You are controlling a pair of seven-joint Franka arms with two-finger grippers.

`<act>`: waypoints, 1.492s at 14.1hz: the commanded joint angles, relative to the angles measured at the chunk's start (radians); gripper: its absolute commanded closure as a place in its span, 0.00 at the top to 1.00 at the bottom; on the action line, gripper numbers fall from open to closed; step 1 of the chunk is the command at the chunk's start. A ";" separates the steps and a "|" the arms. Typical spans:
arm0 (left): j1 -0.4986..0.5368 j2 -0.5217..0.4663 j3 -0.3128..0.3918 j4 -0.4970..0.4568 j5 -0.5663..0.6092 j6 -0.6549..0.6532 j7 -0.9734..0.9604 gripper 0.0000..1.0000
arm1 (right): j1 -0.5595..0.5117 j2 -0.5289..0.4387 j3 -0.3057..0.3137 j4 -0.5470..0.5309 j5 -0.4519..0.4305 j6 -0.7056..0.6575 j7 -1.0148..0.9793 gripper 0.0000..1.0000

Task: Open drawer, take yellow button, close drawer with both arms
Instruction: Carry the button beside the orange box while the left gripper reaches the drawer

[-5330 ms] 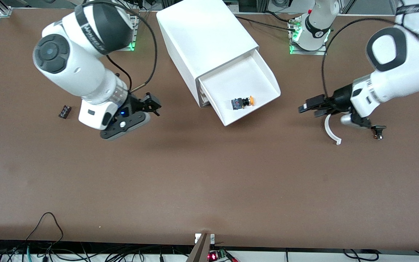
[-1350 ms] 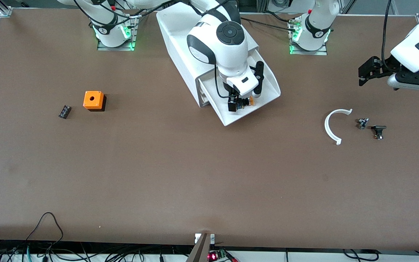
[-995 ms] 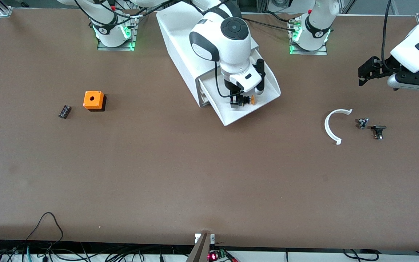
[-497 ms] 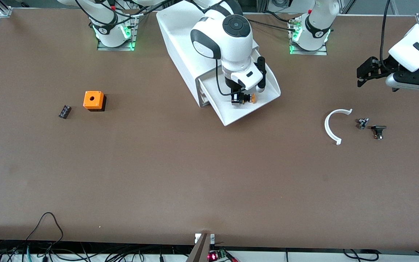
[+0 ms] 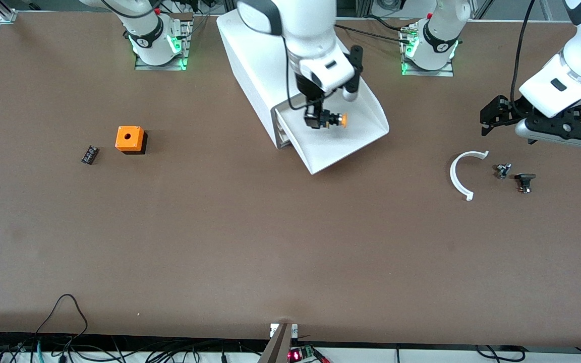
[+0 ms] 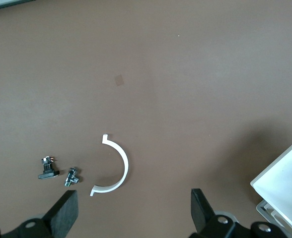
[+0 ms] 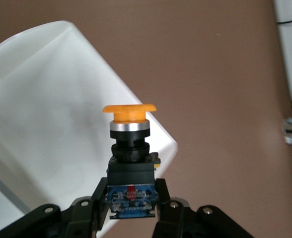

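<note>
While the drawer (image 5: 343, 132) stands pulled out of the white cabinet (image 5: 270, 55), the right gripper (image 5: 319, 120) hangs over its tray with its fingers (image 7: 99, 204) clamped on the black body of the button (image 5: 332, 120), lifted clear of the tray floor, its orange cap pointing sideways toward the left arm's end of the worktop (image 5: 270, 242). The left gripper (image 6: 131, 213) hovers, fingers (image 6: 65, 214) spread wide and holding nothing, over bare worktop near a white curved strip (image 5: 459, 174) and two small dark parts (image 5: 515, 176). Toward the right arm's end sit an orange cube (image 5: 129, 138) and a small black piece (image 5: 89, 154).
</note>
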 commanded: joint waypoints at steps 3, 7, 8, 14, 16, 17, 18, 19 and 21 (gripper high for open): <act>-0.003 -0.005 -0.010 -0.037 0.026 0.025 -0.003 1.00 | -0.252 -0.124 0.009 -0.056 -0.002 -0.008 0.038 0.27; -0.004 0.000 -0.059 -0.127 -0.042 0.151 -0.096 1.00 | -0.424 -0.166 0.009 -0.145 0.041 -0.008 0.169 0.27; -0.004 0.001 -0.080 -0.166 -0.043 0.203 -0.194 1.00 | -0.449 -0.166 0.008 -0.162 0.041 -0.010 0.186 0.27; -0.029 0.058 -0.245 -0.402 -0.036 0.571 -0.730 1.00 | -0.570 -0.161 -0.067 -0.309 0.042 -0.019 0.317 0.27; -0.041 0.073 -0.261 -0.474 -0.036 0.681 -0.811 1.00 | -0.604 -0.158 -0.093 -0.378 0.041 -0.013 0.368 0.27; -0.045 0.079 -0.265 -0.494 -0.036 0.708 -0.840 1.00 | -0.627 -0.155 -0.105 -0.416 0.041 -0.010 0.399 0.27; -0.049 0.083 -0.265 -0.506 -0.036 0.717 -0.870 1.00 | -0.653 -0.153 -0.115 -0.462 0.042 0.019 0.410 0.27; -0.050 0.089 -0.266 -0.511 -0.036 0.719 -0.893 1.00 | -0.683 -0.155 -0.121 -0.514 0.044 0.056 0.410 0.27; -0.068 0.104 -0.266 -0.511 -0.036 0.726 -0.963 1.00 | -0.720 -0.155 -0.122 -0.583 0.047 0.107 0.411 0.27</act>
